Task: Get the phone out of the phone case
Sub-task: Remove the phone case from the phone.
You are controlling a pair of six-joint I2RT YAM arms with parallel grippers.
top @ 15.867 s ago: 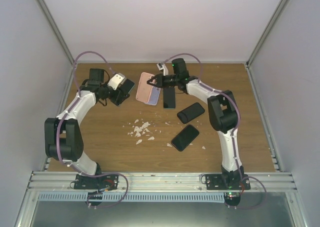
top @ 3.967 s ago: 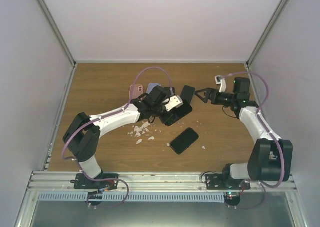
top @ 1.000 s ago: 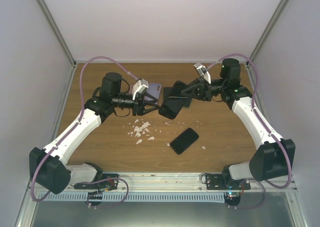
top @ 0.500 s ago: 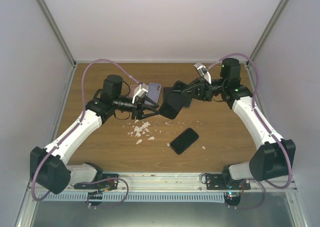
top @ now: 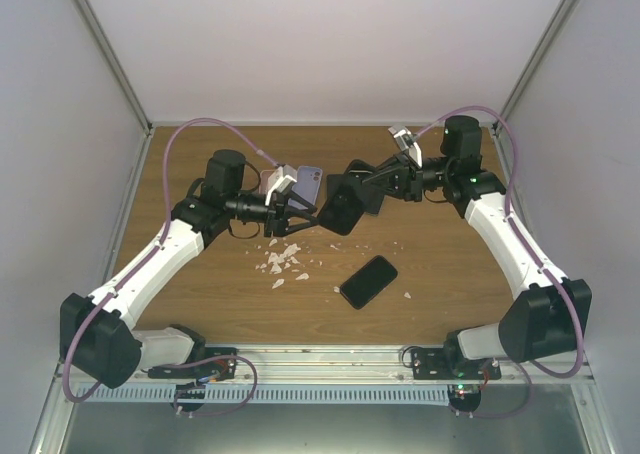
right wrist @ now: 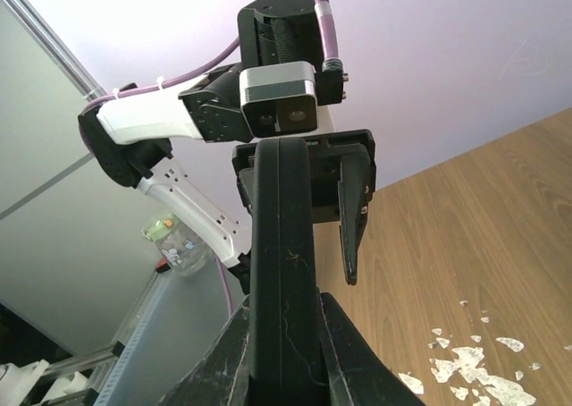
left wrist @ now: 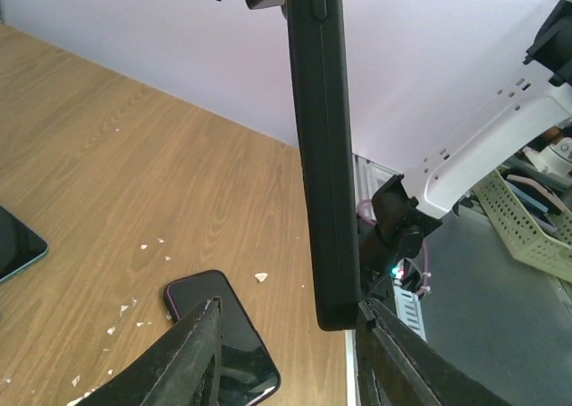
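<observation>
Our right end effector (top: 372, 179) pinches the cased phone (top: 343, 206) above the desk (top: 440, 274) — our left end effector (top: 306, 217), spread, straddles its other end.

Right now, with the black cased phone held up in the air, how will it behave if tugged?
The phone looks stiff: straight though gripped at one end only. Its smooth dark edge might slip from the right jaws under a hard pull.

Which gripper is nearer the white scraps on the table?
Left. The left gripper hangs just beyond the white scraps; the right gripper, holding the cased phone, is farther back and right.
</observation>
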